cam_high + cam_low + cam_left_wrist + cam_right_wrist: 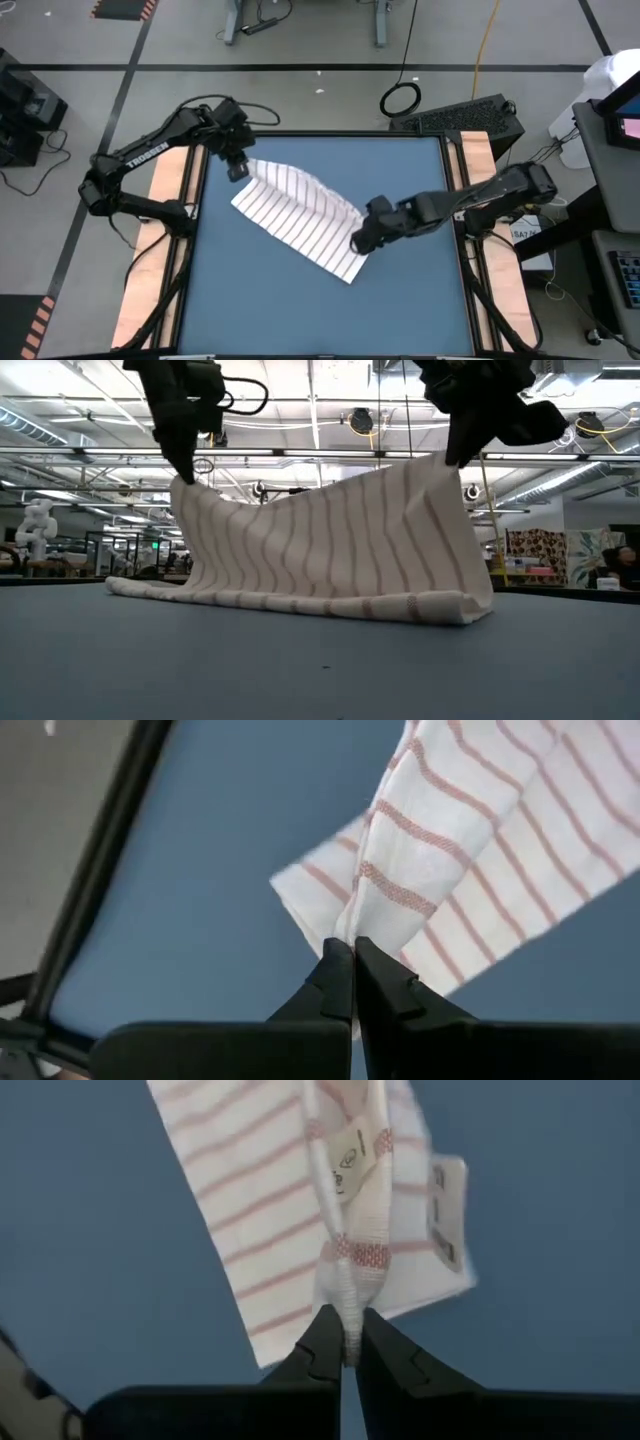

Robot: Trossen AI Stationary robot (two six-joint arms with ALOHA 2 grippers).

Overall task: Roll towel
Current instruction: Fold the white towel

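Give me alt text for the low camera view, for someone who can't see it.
A striped white towel hangs like a tent between two grippers, the left gripper and the right gripper, each with jaws shut on an upper corner. Its lower edge lies folded along the blue table, with a workshop behind.

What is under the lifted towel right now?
Only the blue table shows around the towel, whose lower edge rests on it. Both hands pinch its upper edge; the tabletop directly beneath the draped cloth is covered.
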